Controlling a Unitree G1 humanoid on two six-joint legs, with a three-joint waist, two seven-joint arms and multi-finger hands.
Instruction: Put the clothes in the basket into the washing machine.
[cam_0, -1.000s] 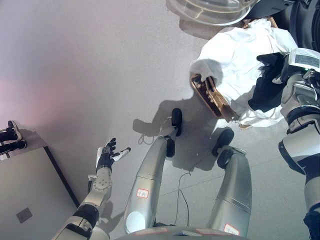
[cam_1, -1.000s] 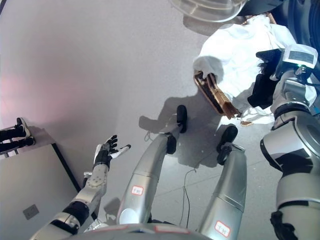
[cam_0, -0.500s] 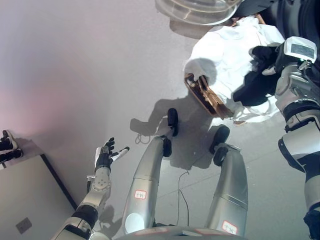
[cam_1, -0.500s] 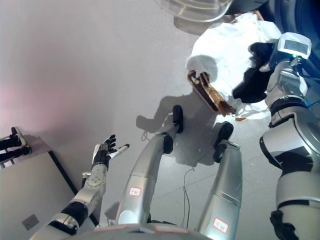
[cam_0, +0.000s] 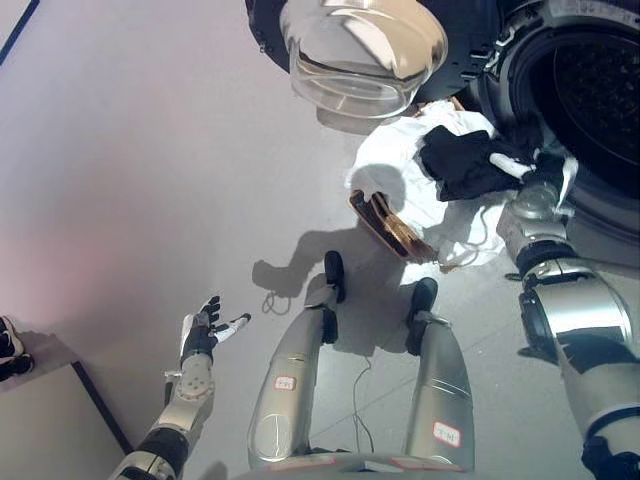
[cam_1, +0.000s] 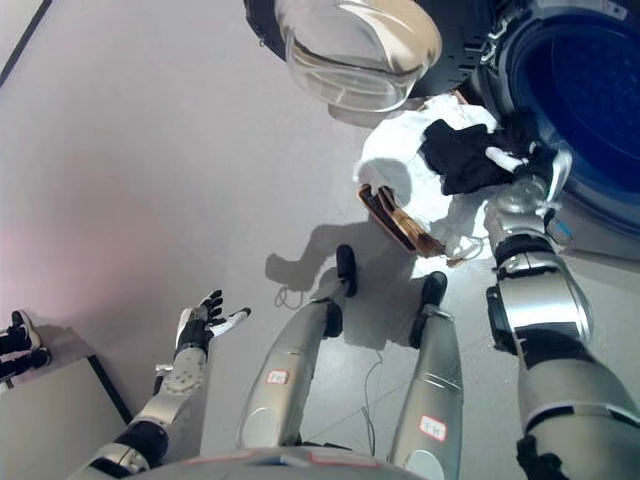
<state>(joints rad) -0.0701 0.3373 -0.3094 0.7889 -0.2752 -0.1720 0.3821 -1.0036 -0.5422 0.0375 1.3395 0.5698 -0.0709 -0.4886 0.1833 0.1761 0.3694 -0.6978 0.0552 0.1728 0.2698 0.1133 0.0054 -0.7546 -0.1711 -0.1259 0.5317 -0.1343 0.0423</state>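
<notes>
Beside the washing machine drum (cam_0: 600, 95), the right hand (cam_0: 528, 165) is clutching a limp black garment (cam_0: 462, 160), light and floppy, best bunched; the left hand (cam_0: 203, 333) is hanging open.

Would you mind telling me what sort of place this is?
Probably a laundry area: a front-loading washer with its glass door swung open, and a basket of clothes on a bare grey floor.

Head stereo pair, looking steeply down at the floor (cam_0: 150, 150).
You share nearly everything: washing machine (cam_1: 590, 110) top right, basket (cam_0: 390, 228) mid-frame, not close.
</notes>
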